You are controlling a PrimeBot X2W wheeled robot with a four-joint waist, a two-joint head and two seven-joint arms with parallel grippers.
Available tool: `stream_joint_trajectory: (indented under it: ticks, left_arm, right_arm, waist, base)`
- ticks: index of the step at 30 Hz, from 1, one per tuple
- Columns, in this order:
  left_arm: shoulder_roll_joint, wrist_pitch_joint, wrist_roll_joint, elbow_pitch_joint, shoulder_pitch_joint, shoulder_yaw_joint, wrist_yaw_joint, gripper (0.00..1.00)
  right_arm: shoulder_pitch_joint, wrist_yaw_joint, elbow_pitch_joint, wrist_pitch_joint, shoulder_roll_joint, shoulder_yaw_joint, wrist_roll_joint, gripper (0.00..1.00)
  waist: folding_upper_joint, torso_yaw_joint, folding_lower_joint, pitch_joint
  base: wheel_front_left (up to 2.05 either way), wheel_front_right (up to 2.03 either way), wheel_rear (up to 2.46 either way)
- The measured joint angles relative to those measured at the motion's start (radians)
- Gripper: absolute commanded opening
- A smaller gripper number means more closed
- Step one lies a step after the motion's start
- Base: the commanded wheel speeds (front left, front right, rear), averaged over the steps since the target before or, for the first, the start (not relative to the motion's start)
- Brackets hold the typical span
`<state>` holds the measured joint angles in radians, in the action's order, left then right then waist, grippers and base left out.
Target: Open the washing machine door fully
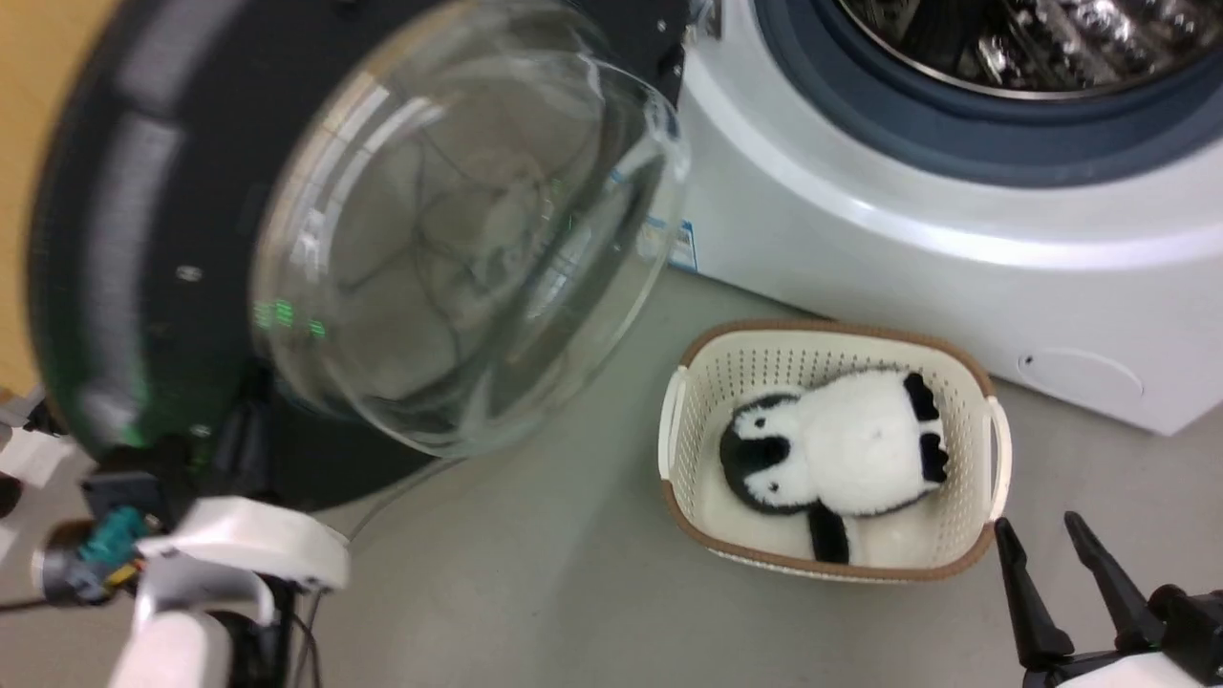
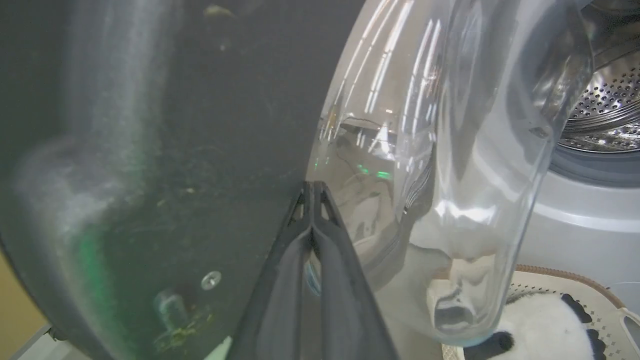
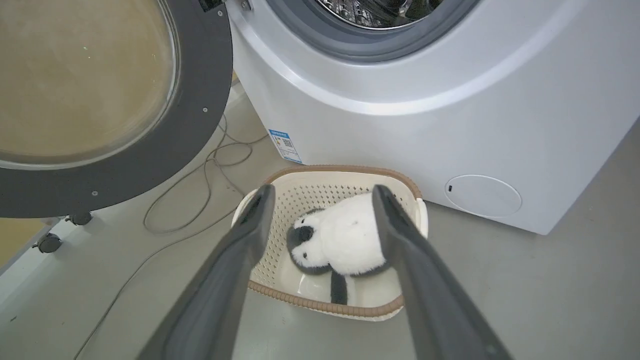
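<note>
Left gripper [image 2: 312, 187] closed, fingers pressed together, tips at the washing machine door [image 2: 150, 125] frame. Right gripper [image 3: 324, 190] spread wide, empty, beside basket [image 3: 345, 169].

A smooth pale grey floor [image 3: 525, 300] lies evenly lit with soft glare, a thin grey cable [image 3: 206, 170] looping loosely across it, near two small black castors [image 3: 50, 242] and a mustard-yellow wall [image 1: 24, 143].

One washing machine [image 1: 908, 220], one door [image 1: 143, 239], one basket [image 1: 831, 328], one plush penguin [image 1: 850, 444].
</note>
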<state>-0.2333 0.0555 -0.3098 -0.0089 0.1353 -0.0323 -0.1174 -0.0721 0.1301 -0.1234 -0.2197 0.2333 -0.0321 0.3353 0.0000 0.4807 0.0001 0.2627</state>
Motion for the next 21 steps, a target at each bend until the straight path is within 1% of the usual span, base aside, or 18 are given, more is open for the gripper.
stream_joint_trajectory:
  ticks: [8, 17, 21]
  left_arm:
    - [-0.074, 0.007, -0.039, 0.113, 0.111, 0.080, 0.015, 0.00]
    - [-0.147, 0.022, -0.109, 0.292, 0.258, 0.178, 0.025, 0.00]
    - [-0.187, 0.030, -0.118, 0.366, 0.315, 0.200, 0.034, 0.00]
  right_arm:
    - [0.000, 0.000, 0.033, 0.024, 0.022, 0.015, 0.000, 1.00]
    - [0.003, 0.000, 0.070, 0.050, 0.043, 0.027, -0.001, 1.00]
    - [0.018, 0.000, 0.078, 0.053, 0.045, 0.031, -0.001, 1.00]
  waist:
    - [0.0000, -0.023, 0.0000, 0.056]
    - [0.0000, -0.045, 0.0000, 0.109]
    - [0.0000, -0.057, 0.0000, 0.127]
  base:
    - [0.00, 0.00, 0.00]
    - [0.00, 0.00, 0.00]
    - [0.00, 0.00, 0.00]
